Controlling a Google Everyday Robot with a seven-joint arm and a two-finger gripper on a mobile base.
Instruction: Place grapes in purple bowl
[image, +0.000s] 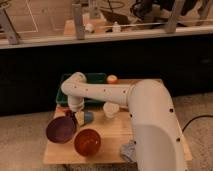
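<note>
The purple bowl (60, 131) sits tilted at the front left corner of the small wooden table (112, 135). My gripper (71, 115) hangs down from the white arm just past the bowl's upper right rim, beside the small blue cup (88, 117). Its fingers look open around a dark lump that I take for the grapes (68, 120). The lump is mostly hidden by the gripper, and I cannot tell whether the fingers touch it.
A glossy orange bowl (87, 142) stands in front of the blue cup. A white cup (111, 110) is mid-table, with a green tray (95, 78) and a small orange thing (112, 79) behind it. Grey cloth (128, 150) lies at the front edge. A dark wall and counter rise behind.
</note>
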